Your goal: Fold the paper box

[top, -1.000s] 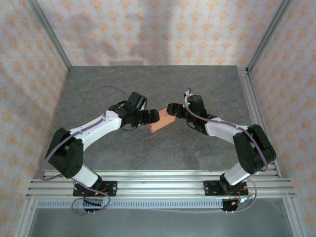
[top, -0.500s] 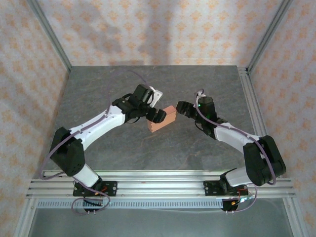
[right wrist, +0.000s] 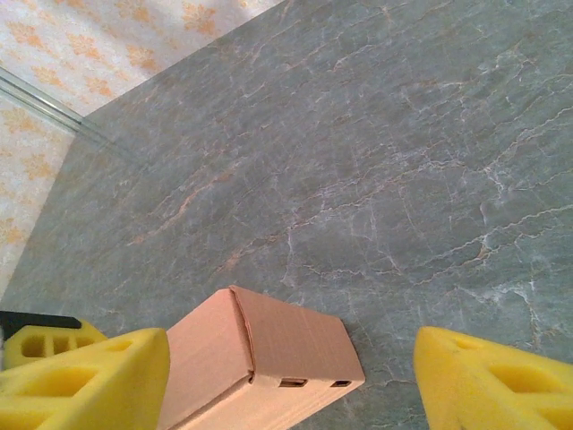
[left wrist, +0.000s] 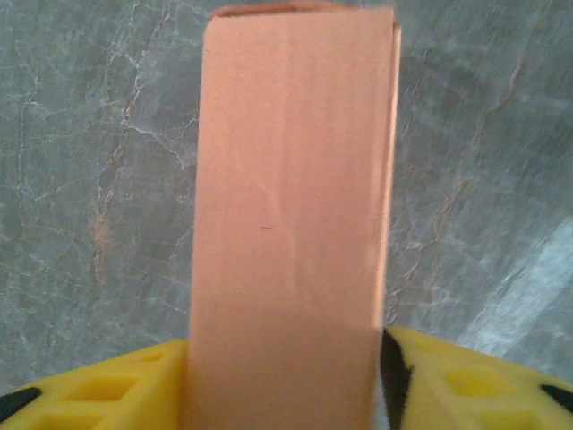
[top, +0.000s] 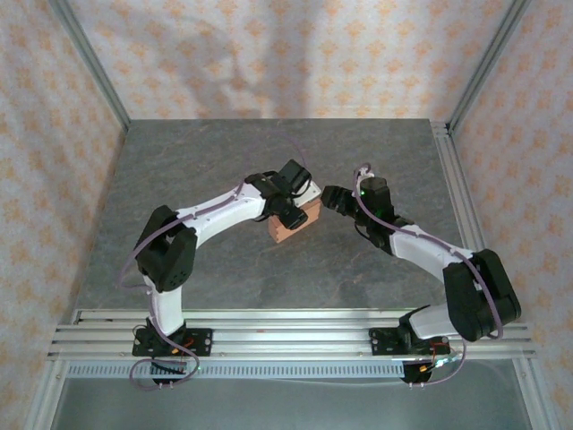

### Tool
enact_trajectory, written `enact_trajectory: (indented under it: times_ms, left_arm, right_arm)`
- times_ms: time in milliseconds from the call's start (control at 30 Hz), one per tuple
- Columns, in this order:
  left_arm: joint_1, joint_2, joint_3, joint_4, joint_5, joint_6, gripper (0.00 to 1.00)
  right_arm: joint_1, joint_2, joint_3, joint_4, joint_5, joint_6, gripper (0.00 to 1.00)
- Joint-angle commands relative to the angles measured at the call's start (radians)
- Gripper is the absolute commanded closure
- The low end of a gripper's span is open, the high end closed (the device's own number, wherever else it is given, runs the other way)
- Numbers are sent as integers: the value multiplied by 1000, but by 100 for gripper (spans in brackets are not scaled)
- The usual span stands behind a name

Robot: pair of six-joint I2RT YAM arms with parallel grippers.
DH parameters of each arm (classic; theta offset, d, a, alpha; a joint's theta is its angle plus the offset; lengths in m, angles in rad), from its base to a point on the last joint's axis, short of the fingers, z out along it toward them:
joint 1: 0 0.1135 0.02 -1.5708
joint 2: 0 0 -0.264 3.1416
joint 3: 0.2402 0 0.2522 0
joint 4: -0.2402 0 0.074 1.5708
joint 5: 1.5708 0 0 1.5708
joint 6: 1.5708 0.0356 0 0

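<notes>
Now the paper box (top: 280,231) lies mid-table (top: 206,161), looking assembled. My left gripper (top: 288,213) pinches it across its width, I judge to steady it. The right gripper (top: 328,198) hangs just beside its end, fingers (right wrist: 85,376) spread, free to tuck.

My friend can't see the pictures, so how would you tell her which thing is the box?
Look at the middle of the grey marbled table, where the white-and-black left arm and right arm meet. There lies a small salmon-orange card box, a closed rectangular block, with the yellow fingers of the left tool on both its sides. It is the one orange thing on the grey stone.
</notes>
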Motion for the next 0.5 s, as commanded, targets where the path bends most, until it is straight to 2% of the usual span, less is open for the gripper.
enact_trajectory:
  times_ms: [0, 100, 133, 200, 300, 467]
  left_arm:
    - [-8, 1, 44, -61, -105, 34, 51]
    - [-18, -1, 43, -62, -159, 40, 56]
    - [-21, -3, 38, -57, -190, 39, 62]
    - [-28, -13, 30, -49, -262, 34, 66]
    - [-34, -35, 15, -36, -388, 19, 66]
    - [-49, -16, 22, -60, -679, -18, 61]
  right_arm:
    - [-7, -26, -16, -9, 26, -25, 28]
    - [-7, -23, -15, -6, 25, -24, 28]
    - [-6, -20, -15, -4, 23, -24, 28]
    - [-6, -18, -17, -2, 23, -24, 28]
    - [-6, -13, -20, 4, 21, -20, 28]
    - [-7, 1, -20, 18, 12, -11, 28]
